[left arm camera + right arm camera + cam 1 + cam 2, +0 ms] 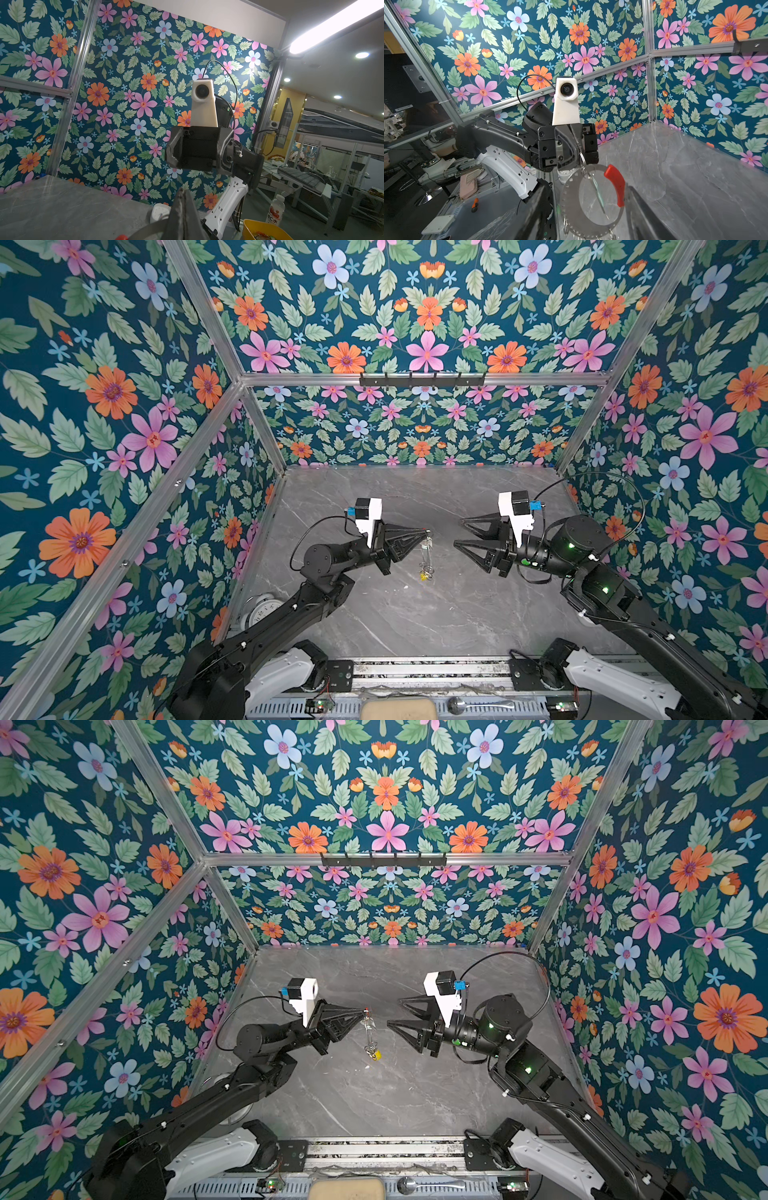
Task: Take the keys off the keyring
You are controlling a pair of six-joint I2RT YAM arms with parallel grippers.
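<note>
My left gripper (425,533) (365,1011) (184,193) is shut on the top of the keyring (427,556) (369,1032), a thin grey perforated hoop (569,207) that hangs edge-on above the table in both top views. The hoop's red section (614,185) sits just beside the grip. At its bottom hang small silver keys with a yellow tag (424,577) (376,1055). My right gripper (458,534) (394,1012) (586,187) is open and empty, level with the hoop and a short gap to its right. The hoop faces its open fingers.
The grey marble table (415,626) is walled by flowered panels on three sides. A white clock (262,610) (159,213) stands at the table's left edge. A black hook rail (422,379) runs along the back wall. A yellow bowl (266,230) and a bottle (275,209) are off the table.
</note>
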